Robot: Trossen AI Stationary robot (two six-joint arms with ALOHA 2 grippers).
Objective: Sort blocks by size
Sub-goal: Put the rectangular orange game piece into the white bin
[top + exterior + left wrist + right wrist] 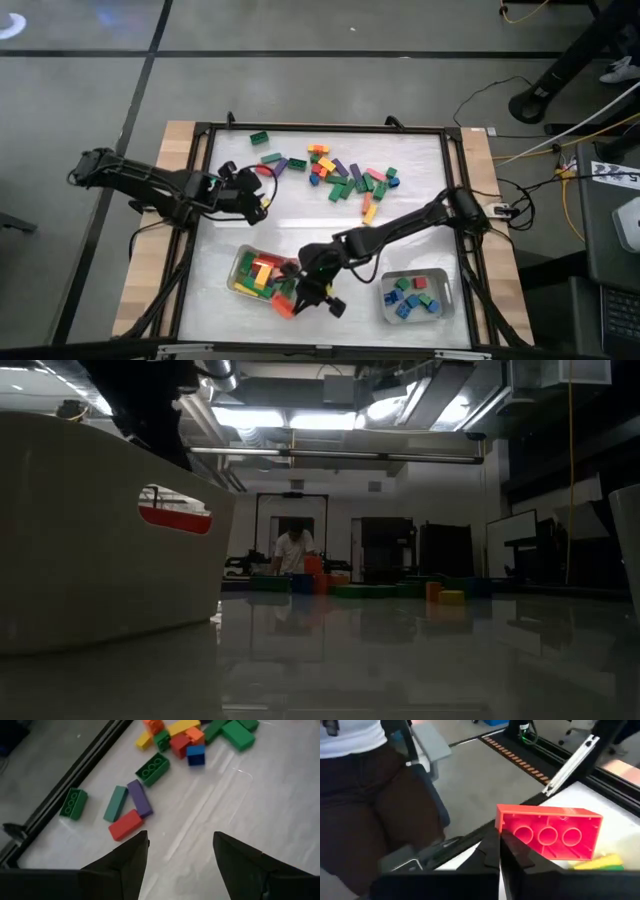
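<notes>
The step in hand looks like a drop-off: the right gripper (300,290) hangs over the left tray (236,278), at about 7 o'clock on the white work surface (420,240), its jaws pinched tight on the edge of a long red block (549,836). In the right wrist view that block shows its hollow underside, three round sockets in a row, with a yellow block (597,864) lying just beneath. This tray already carries long pieces in yellow, red and green, while the right tray (388,305), at about 5 o'clock, holds short squarish ones in blue, green and red (so the sorting rule seems plain).

The next move calls for the right jaws to part so the red block falls among the long ones.

The left gripper (180,851) hovers at about 10 o'clock with its jaws half open and nothing between them, facing the unsorted blocks (345,175) scattered around 12 o'clock; a red block (125,824) lies nearest it.
</notes>
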